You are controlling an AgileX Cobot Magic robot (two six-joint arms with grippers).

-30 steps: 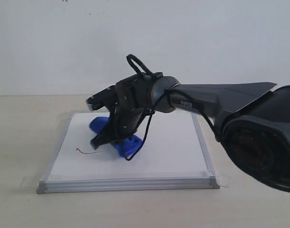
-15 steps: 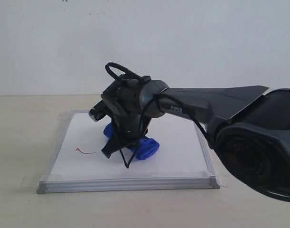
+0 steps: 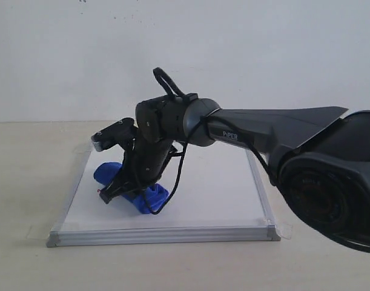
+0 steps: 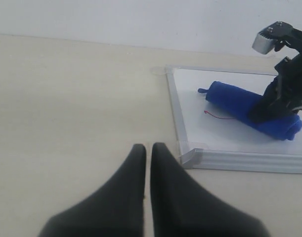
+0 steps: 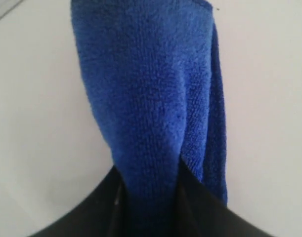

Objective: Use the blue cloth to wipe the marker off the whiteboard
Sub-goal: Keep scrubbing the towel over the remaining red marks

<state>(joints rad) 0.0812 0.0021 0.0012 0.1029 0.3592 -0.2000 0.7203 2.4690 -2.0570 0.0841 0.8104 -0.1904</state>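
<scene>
- Lying on the left part of the whiteboard (image 3: 215, 185), the cloth (image 3: 107, 172) was a thick roll. Its long axis slanted from the far left edge toward the front rail.
- You had the right claw (image 3: 121, 189) clamped across that roll, nearer its front end. In the right wrist view both fingers (image 5: 193, 202) were squeezing blue pile.
- Only a short stretch of the marker (image 4: 217, 116) showed, hook end free. It lay just beside the cloth (image 4: 235, 101), on the side facing the front-left corner, and ran in under the roll. How much ink stayed hidden there I could not tell.
- That line ran roughly along the roll rather than across it. I judged that a sideways drag toward the front-left corner would carry the cloth's full length over the ink.
- Your left claw (image 4: 147, 148) hung over the table (image 4: 66, 98), off the board's front-left corner, with its jaws together and nothing between them.
- The right arm was plainly the nearer one and already on the job.
</scene>
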